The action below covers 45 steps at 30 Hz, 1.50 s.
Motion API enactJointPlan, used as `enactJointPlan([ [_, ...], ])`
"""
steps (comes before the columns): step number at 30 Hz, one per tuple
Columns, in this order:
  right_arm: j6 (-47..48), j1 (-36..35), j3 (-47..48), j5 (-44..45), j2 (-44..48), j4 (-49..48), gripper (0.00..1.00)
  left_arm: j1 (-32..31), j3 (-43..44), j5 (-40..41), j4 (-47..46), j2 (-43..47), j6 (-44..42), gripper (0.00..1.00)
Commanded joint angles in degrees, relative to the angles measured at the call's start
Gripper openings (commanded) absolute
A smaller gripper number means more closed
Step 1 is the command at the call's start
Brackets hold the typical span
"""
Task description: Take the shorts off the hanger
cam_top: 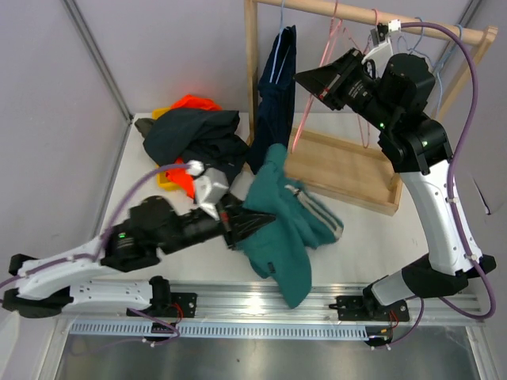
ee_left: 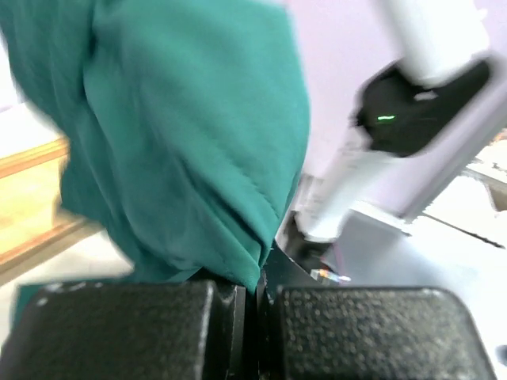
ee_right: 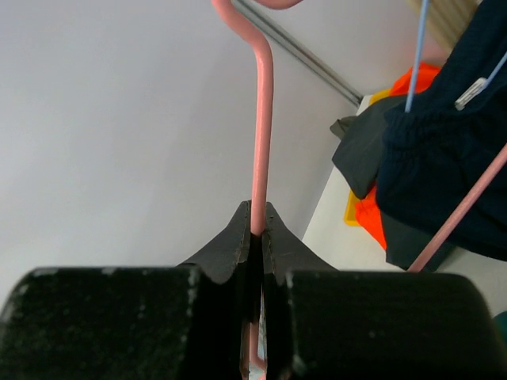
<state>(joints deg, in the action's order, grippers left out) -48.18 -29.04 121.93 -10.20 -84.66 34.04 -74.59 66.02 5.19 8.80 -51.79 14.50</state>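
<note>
The teal green shorts (cam_top: 285, 229) hang over the table, one end pinched in my shut left gripper (cam_top: 242, 224); they fill the left wrist view (ee_left: 182, 134) above that gripper (ee_left: 257, 297). My right gripper (cam_top: 305, 79) is shut on the wire of a bare pink hanger (ee_right: 261, 119), at its fingertips (ee_right: 257, 226), beside the rack. The navy blue shorts (cam_top: 273, 87) hang on a light blue hanger and show in the right wrist view (ee_right: 451, 182). Dark shorts (cam_top: 190, 131) and orange shorts (cam_top: 194, 103) lie piled at the back left.
A wooden rack with a top rail (cam_top: 356, 12) and a base tray (cam_top: 348, 170) stands at the back right. More bare wire hangers (cam_top: 444, 55) hang behind my right arm. A yellow item (cam_top: 165, 180) lies under the pile's edge.
</note>
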Motion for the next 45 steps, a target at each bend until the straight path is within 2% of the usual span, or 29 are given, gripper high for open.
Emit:
enactJointPlan([
  [1,3.01,2.67,1.21,0.18,1.43,-11.45,0.00,-3.80,5.26,9.56,10.87,6.52,1.49,0.00],
  [3,2.75,3.81,1.21,-0.78,0.99,-11.19,0.00,-4.60,5.61,10.80,16.74,8.45,2.54,0.00],
  [6,1.52,4.34,-0.89,-2.28,0.99,-11.71,0.00,-4.87,5.87,22.72,22.47,10.22,1.50,0.00],
  [7,1.08,4.25,-2.21,-2.63,1.86,-13.28,0.00,-4.87,6.14,30.50,23.10,10.30,0.36,0.00],
  [9,0.20,4.16,-6.41,-3.16,2.92,-14.70,0.00,-4.34,6.14,36.36,22.06,10.66,-5.95,0.00],
  [10,0.20,4.16,-7.22,-3.25,3.27,-14.88,0.00,-1.73,7.18,37.34,20.83,10.40,-8.15,0.00],
  [12,0.98,4.34,-8.11,-3.60,3.89,-14.53,0.00,3.46,12.44,35.08,21.08,8.47,-11.24,0.00],
  [13,1.16,4.51,-8.55,-4.30,3.89,-13.75,0.00,9.66,14.03,33.15,21.87,7.50,-11.60,0.00],
  [14,1.34,4.78,-8.55,-4.74,3.89,-13.48,0.00,13.03,15.53,28.43,22.05,6.45,-12.82,0.00],
  [16,1.60,6.00,-8.64,-6.49,3.63,-13.56,0.00,20.40,20.54,25.23,22.05,2.42,-14.32,0.00],
  [18,0.64,7.67,-8.73,-8.69,2.67,-14.44,0.00,24.56,25.26,22.86,22.05,-0.75,-17.57,0.00],
  [19,-0.58,9.59,-8.55,-9.92,2.05,-15.49,0.00,29.01,26.34,21.45,21.62,-2.07,-18.01,0.00],
  [24,-4.28,14.88,-7.06,-16.34,-3.12,-20.05,0.00,43.53,37.23,10.04,21.35,-9.28,-16.35,0.00],
  [27,-8.50,16.73,-6.97,-21.24,-6.12,-24.18,0.00,46.72,43.04,8.96,22.66,-14.63,-17.66,0.00],
  [33,-15.08,18.05,-5.47,-26.71,-14.12,-32.10,0.00,57.96,62.36,2.55,25.83,-26.85,-16.18,0.00],
  [38,-18.96,19.46,-5.82,-29.44,-17.90,-38.08,0.00,69.47,66.43,-3.41,24.52,-36.88,-9.86,0.00],
  [41,-18.18,19.72,-7.05,-29.18,-17.56,-37.56,0.00,72.12,68.28,-4.75,24.60,-41.28,-9.14,0.00],
  [45,-16.77,19.81,-12.32,-28.30,-12.74,-37.47,0.00,73.35,68.72,-4.31,22.77,-44.18,-8.96,0.00],
])
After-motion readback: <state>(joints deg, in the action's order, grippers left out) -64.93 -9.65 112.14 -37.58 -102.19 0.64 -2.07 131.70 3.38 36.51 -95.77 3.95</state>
